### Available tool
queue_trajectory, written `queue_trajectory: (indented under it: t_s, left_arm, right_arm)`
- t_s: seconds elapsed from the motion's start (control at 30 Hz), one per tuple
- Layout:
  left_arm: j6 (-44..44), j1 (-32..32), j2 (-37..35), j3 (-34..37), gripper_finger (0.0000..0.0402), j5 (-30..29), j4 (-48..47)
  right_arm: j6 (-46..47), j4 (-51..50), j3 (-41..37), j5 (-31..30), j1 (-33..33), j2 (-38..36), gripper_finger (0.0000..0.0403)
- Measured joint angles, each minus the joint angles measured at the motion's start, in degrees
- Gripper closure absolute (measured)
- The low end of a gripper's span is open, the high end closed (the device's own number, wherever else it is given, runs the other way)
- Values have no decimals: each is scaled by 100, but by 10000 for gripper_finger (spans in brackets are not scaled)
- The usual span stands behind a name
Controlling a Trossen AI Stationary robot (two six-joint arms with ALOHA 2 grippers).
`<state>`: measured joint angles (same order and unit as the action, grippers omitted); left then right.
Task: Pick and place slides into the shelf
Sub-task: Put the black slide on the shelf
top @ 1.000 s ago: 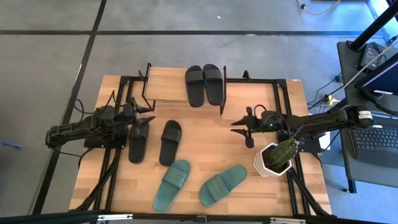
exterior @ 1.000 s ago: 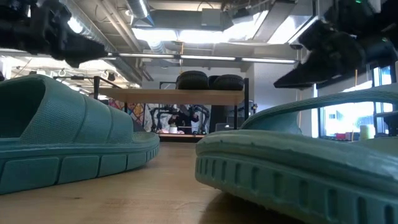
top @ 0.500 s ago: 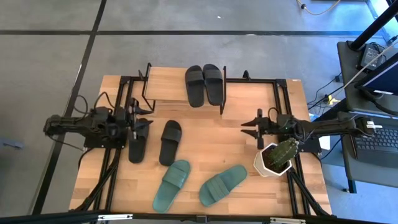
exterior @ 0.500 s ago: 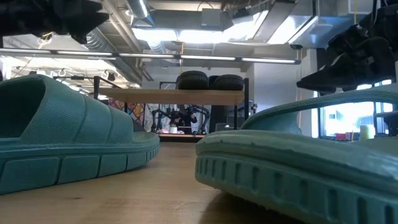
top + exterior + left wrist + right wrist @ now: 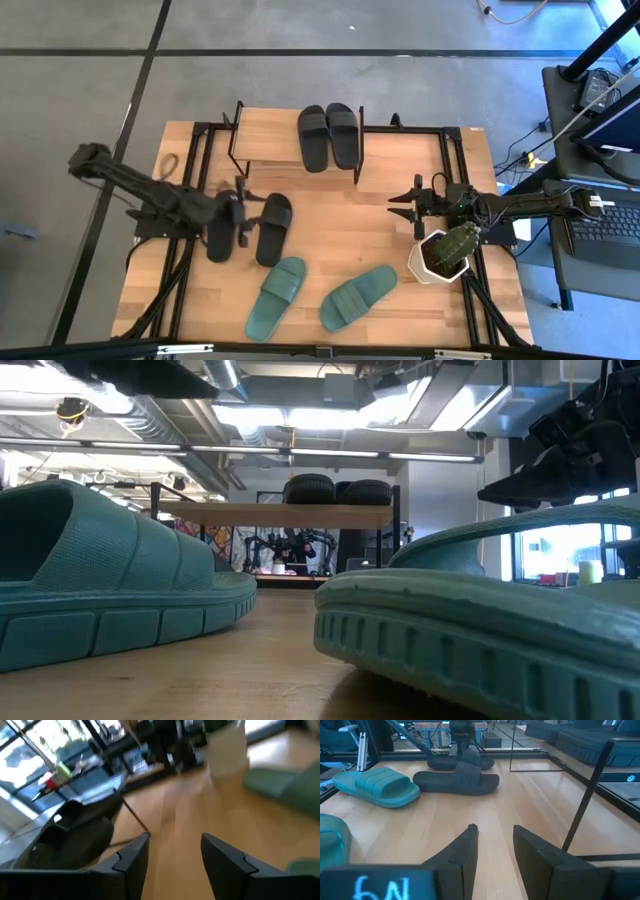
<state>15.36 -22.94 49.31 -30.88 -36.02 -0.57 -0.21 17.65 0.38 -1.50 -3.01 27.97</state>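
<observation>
Wooden planks make up the desk (image 5: 400,200), and the shelf (image 5: 270,140) at its far edge serves as the landmark. Nearest the front edge and farthest from the shelf lie the two teal slides (image 5: 276,297), side by side, only the left one's toe angled toward the shelf; neither is touched. Closer to the shelf, two black slides (image 5: 273,228) lie flat on the desk in front of it. The left gripper (image 5: 240,222) hangs between these two, its fingers spread and holding nothing. Off to the shelf's right, near a white pot with a cactus (image 5: 440,255), the right gripper (image 5: 415,205) waits above bare wood, its fingers parted and empty. On the shelf's top board, at its right end, sits the last black pair (image 5: 327,133), already placed.

By their look these slides are light moulded foam: springy, matte, probably not slippery. The wide strap is the obvious hold; one finger under the arch and one over it should lift a slide cleanly. Pinching the sole edge may work too, though the foam would likely squash and twist. Nothing here looks fragile, so a firm squeeze seems safe.
</observation>
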Motion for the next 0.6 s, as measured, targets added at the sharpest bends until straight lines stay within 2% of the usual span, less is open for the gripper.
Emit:
queue_trajectory:
  t_s: [0.13, 0.27, 0.43, 0.6]
  left_arm:
    - [-339, -677, 1144, -751, 230, -1103, -871]
    - [-1161, -1065, 2049, -1201, 230, -1907, -1419]
    - [-2170, -1116, 2795, -1324, 230, -2071, -1791]
    - [-3071, -1069, 3254, -1322, 230, -2070, -2558]
  right_arm:
    - [-1, -32, 0, 0, 0, 0, 277]
    - [-12, -35, 0, 0, 0, 0, 277]
    - [-152, -123, 3, -4, 0, 0, 277]
    - [-157, -261, 7, -15, 0, 0, 277]
